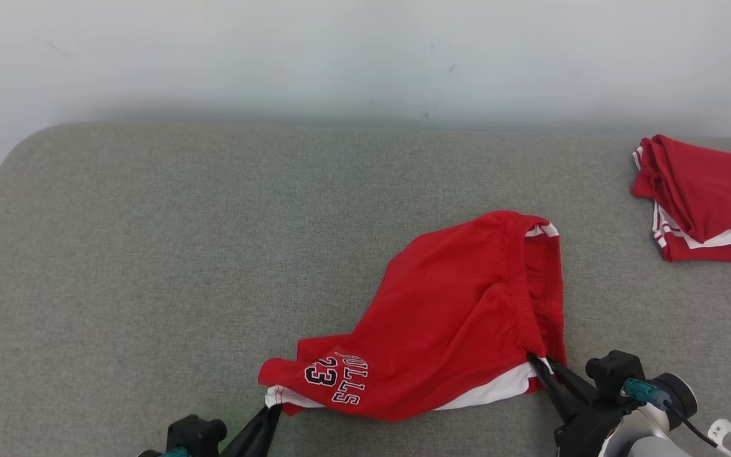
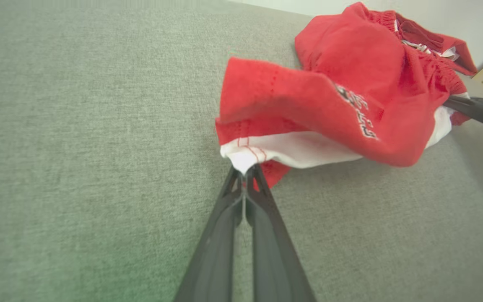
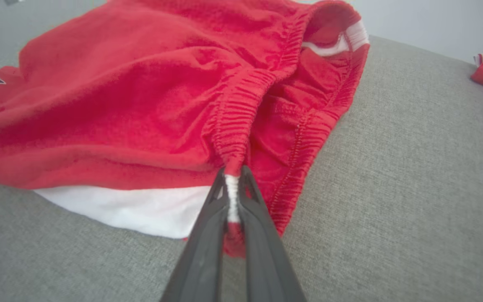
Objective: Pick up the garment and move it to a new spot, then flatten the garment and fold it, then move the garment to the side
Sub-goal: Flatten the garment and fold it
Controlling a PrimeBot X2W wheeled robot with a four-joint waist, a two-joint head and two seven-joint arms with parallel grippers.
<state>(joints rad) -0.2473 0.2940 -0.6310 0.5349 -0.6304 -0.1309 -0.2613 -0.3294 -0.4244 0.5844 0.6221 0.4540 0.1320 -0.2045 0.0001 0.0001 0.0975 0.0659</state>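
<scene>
The left tool (image 1: pixel 270 410) is pinched shut on the white-and-red hem corner of the garment (image 1: pixel 454 317), a bright red soft fabric piece with white panels, a gathered elastic band and dark-outlined "23" lettering. The right tool (image 1: pixel 538 362) is clamped on the gathered band at the garment's opposite near corner, a strip of red-and-white trim caught between its dark fingers (image 3: pixel 262 251). The garment lies loosely humped on the grey fabric-covered table (image 1: pixel 150 254), right of centre. A folded red-and-white cloth (image 1: pixel 708 197) rests well apart at the far right.
</scene>
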